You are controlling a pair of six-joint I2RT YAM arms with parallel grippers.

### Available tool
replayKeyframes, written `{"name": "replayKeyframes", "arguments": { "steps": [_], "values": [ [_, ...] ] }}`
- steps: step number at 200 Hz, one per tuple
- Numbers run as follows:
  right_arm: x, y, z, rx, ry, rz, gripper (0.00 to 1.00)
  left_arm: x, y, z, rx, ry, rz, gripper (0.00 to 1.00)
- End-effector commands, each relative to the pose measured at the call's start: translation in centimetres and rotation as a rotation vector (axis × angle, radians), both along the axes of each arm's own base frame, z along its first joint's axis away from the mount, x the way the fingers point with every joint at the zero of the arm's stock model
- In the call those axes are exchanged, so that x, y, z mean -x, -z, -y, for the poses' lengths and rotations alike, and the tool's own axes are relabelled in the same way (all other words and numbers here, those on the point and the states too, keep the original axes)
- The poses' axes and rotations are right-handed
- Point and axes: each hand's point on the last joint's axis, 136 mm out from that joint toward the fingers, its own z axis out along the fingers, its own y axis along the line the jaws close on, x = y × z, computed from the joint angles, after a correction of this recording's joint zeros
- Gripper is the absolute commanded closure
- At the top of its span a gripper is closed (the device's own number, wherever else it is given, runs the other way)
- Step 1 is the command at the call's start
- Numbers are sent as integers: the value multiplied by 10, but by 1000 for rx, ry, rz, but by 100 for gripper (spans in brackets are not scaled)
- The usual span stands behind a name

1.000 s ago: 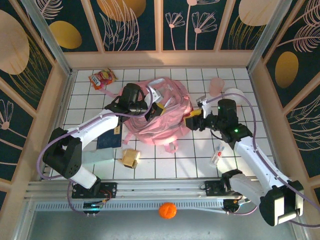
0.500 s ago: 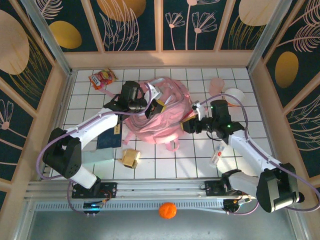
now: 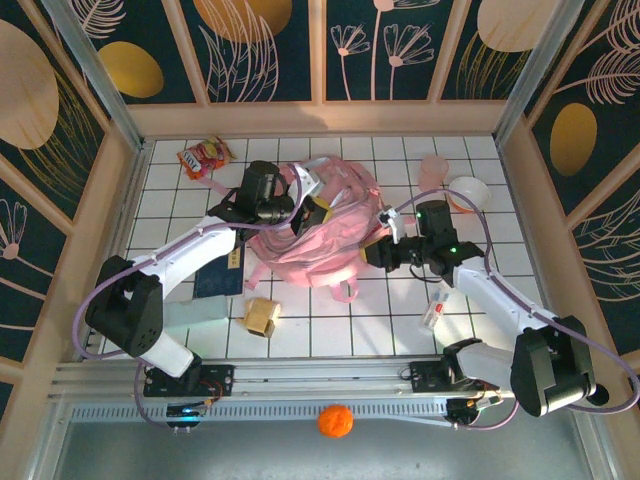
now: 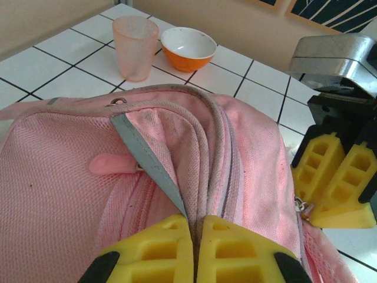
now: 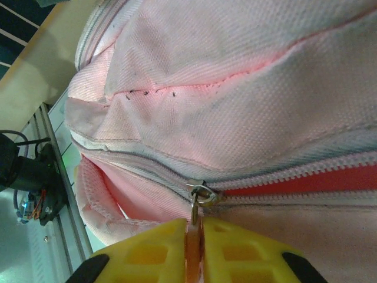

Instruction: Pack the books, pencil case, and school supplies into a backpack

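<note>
2 grippers are pinching 1 backpack (image 4: 59,171): left gripper (image 4: 194,220) clenching its grey trim (image 4: 147,168), right gripper (image 5: 195,225) its zipper pull (image 5: 194,207).

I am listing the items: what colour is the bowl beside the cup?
The bowl is orange outside and white inside; the left wrist view shows it best.

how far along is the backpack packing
Done: nothing packed. In hand: left pincer pinches the backpack fabric, right pincer grips its zipper pull. Left: book, pencil case, tan box and white item lie on the table.
</note>
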Motion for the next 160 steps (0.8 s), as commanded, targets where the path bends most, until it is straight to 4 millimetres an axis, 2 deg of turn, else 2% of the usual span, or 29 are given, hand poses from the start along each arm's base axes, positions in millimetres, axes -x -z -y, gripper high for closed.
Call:
{"name": "replayKeyframes", "arguments": {
  "steps": [1,27,44,85,124,160],
  "values": [
    [6,-9,-3,-14,-20,9,93,-12,-76,3,143,-17,215,100],
    [1,-11,1,3,30,14,99,-22,-74,-3,124,-92,226,100],
    [-10,-14,7,30,110,12,100,-34,-73,-11,119,-179,219,100],
    [-21,-38,4,41,214,61,100,-48,-80,-23,214,-377,146,100],
    [-23,-47,-13,37,254,31,100,-41,-78,-5,265,-489,75,100],
    [-21,-43,-24,87,278,-13,100,-58,-78,-4,290,-624,56,100]
  ]
}}
